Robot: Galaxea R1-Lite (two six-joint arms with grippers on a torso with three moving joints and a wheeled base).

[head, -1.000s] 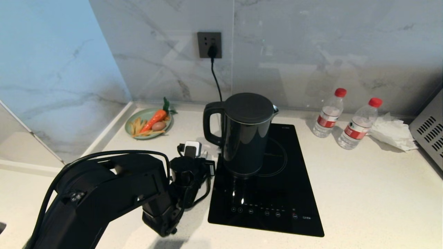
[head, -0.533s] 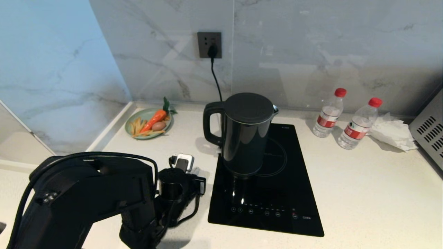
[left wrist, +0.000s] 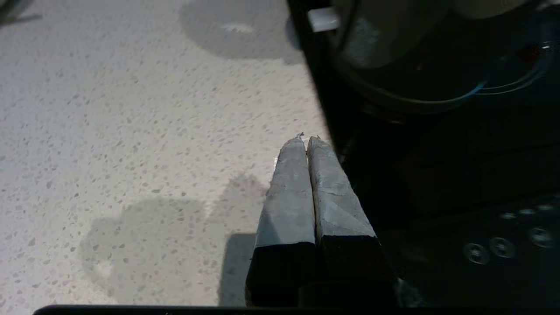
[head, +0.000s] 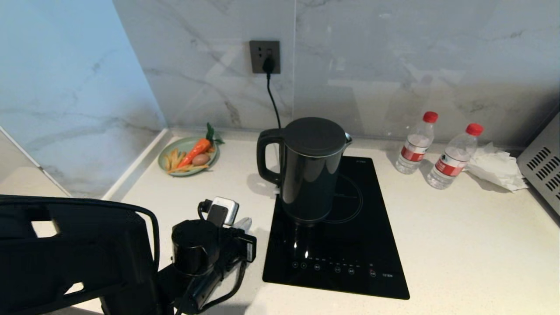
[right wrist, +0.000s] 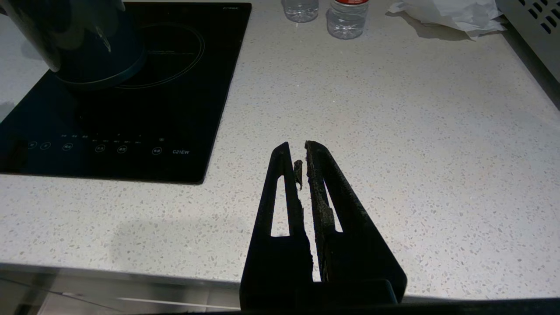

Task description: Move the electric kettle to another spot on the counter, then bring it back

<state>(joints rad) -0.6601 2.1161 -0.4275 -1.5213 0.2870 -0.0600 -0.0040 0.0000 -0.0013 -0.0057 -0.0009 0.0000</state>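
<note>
Kettle [head: 311, 170] stands upright on the black cooktop [head: 350, 245], at its 11 o'clock corner; whatever base lies under it is hard to make out, and its cord [head: 273, 100] disappears behind it. Left end effector [left wrist: 306, 144], clenched and empty, hangs low over the worktop [head: 459, 245] at the cooktop's 9 o'clock edge, apart from the kettle. Right end effector [right wrist: 302, 155], fingers nearly closed on nothing, sits over bare worktop at 5 o'clock. Two bottles [head: 415, 144], tissue [head: 496, 168] and plate [head: 168, 155] stand behind.

we see our left arm [head: 78, 258] as a bulky matte black shell with looping black cables; its fingers [left wrist: 286, 192] wear worn grey pads.
</note>
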